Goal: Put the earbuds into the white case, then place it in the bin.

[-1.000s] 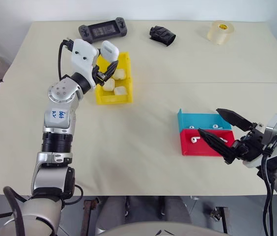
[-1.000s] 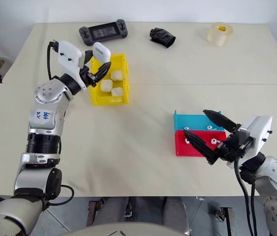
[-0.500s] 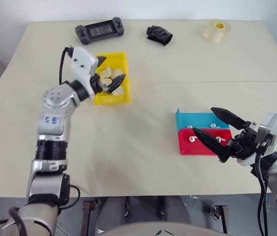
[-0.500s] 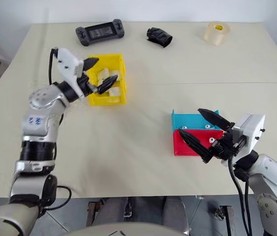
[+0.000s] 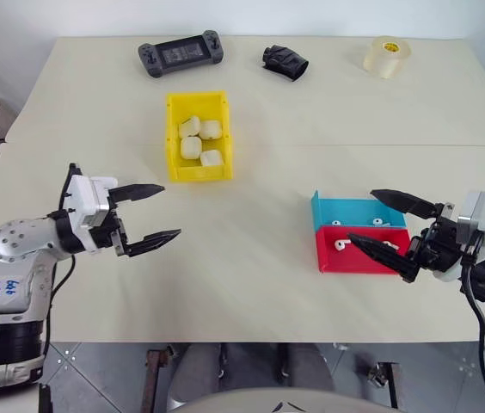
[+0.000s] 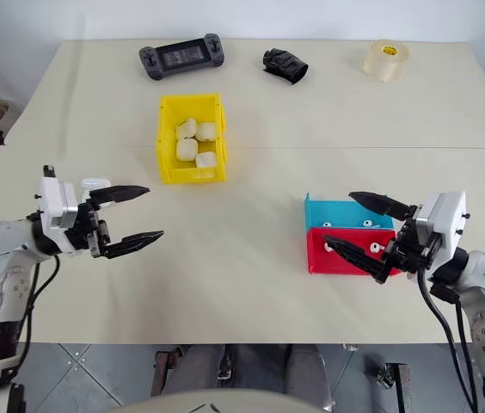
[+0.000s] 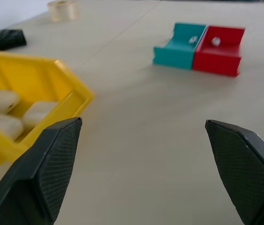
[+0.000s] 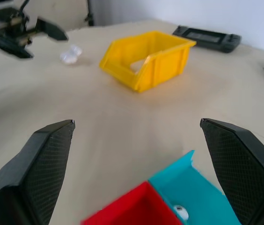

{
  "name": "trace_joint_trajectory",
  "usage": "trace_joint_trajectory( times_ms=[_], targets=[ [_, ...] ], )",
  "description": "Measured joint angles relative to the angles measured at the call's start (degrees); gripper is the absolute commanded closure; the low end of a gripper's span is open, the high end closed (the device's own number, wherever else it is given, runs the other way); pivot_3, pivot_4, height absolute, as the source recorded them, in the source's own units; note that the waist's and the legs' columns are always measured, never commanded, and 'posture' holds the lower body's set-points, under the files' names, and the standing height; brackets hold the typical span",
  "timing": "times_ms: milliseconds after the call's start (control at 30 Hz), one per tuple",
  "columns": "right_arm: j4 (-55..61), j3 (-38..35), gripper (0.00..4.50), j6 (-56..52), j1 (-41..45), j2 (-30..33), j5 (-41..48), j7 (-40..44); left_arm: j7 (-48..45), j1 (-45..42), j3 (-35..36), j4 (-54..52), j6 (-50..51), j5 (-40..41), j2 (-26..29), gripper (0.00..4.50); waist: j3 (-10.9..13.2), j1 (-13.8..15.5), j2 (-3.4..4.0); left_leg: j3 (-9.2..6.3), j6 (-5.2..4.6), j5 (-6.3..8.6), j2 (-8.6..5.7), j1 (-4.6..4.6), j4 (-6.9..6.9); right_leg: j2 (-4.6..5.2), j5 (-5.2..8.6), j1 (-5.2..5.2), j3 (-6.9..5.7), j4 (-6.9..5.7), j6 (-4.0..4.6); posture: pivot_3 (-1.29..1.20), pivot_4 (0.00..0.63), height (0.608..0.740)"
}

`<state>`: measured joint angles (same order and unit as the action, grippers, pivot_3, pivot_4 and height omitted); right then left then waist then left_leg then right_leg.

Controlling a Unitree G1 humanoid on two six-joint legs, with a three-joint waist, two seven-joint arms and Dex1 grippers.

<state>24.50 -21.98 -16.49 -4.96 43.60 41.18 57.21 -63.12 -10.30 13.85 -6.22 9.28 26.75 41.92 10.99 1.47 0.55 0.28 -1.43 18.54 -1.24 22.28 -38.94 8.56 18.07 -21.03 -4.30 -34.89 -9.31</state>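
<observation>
The yellow bin [image 5: 173, 138] stands left of the table's middle and holds several white cases [image 5: 199, 142], all closed. My left gripper [image 5: 171, 210] hovers open and empty over the near-left table, well short of the bin. A small white thing [image 6: 95, 182] lies on the table just behind it. Tiny white earbuds lie in the red tray [image 5: 339, 244] and in the blue tray [image 5: 378, 223]. My right gripper [image 5: 360, 213] stands open and empty, its fingers reaching over both trays from the right.
A blue tray [image 5: 333, 209] and a red tray [image 5: 359, 263] sit side by side at the right. Along the far edge lie a black game controller [image 5: 180, 53], a black crumpled object [image 5: 285, 62] and a tape roll [image 5: 389, 55].
My left gripper let a white case go into the bin, opened, and drew back toward the near-left of the table. The right gripper has stayed over the trays.
</observation>
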Motion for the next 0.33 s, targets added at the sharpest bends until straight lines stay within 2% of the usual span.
trace_joint_trajectory(
  times_ms=[133,333],
  targets=[
    [-4.1,-1.6,0.0,2.1,0.1,1.1,-1.6,3.0,1.9,3.6,1.2,-1.0,0.7,-0.2,0.9,0.01,0.0,-0.1,-0.01,0.02,0.0,0.0,0.04,-0.01,0.0,-0.01,0.0,-0.01,0.0,-0.01,0.0,0.0,0.15,0.74],
    [-6.9,-2.1,0.0,3.2,0.9,1.2,-2.4,5.0,5.2,3.9,1.4,-3.3,-0.4,-0.2,-0.7,0.01,0.0,-0.1,0.0,0.01,0.01,0.0,0.04,-0.01,0.0,0.0,0.0,-0.01,0.01,-0.02,0.0,0.0,0.15,0.74]
  ],
)
